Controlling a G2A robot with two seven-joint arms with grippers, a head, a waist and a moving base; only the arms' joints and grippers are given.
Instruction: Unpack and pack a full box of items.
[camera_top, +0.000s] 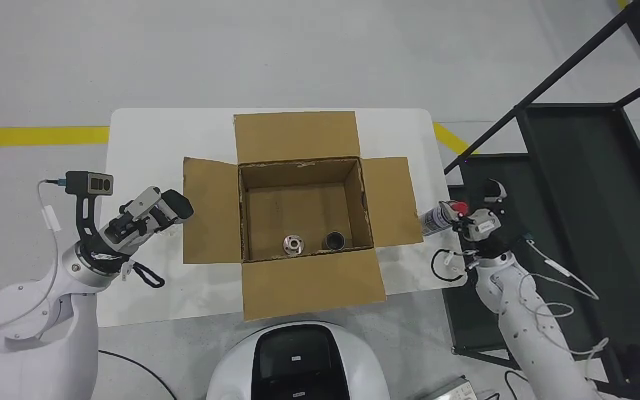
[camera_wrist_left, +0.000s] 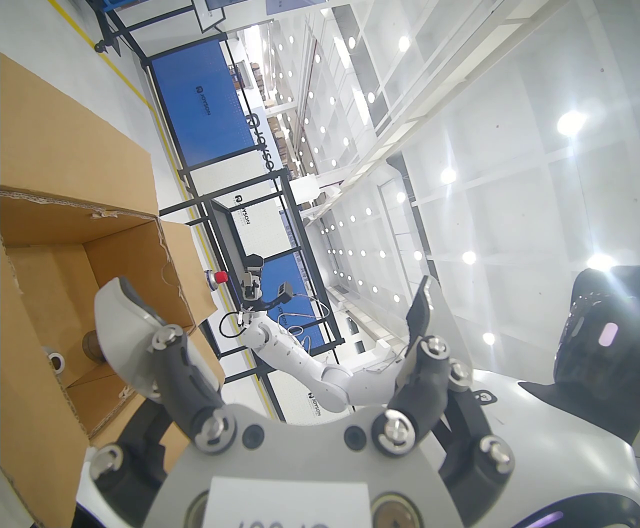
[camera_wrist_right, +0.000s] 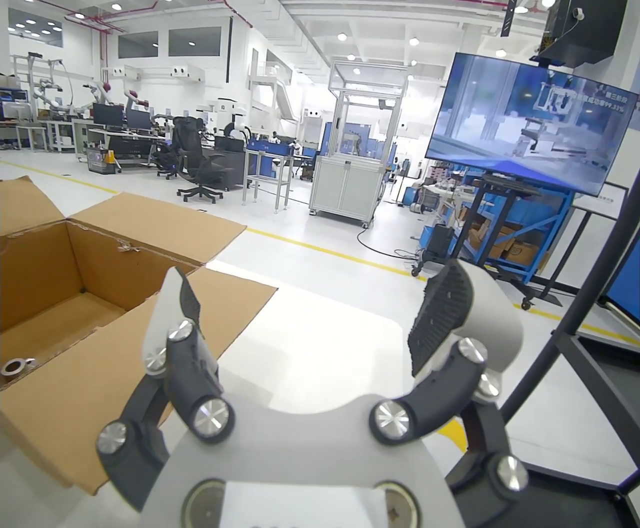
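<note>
Top view, from the robot's side outward: a silvery item and a dark item sit against the near wall of the open cardboard box on the white table. The left pincer is beside the left flap and the right pincer beside the right flap. Both are spread wide and hold nothing.

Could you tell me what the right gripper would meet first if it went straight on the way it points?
Likely nothing on the table: the right gripper points outward and tilts upward, clear of the flap. It would pass beyond the table's edge.
</note>
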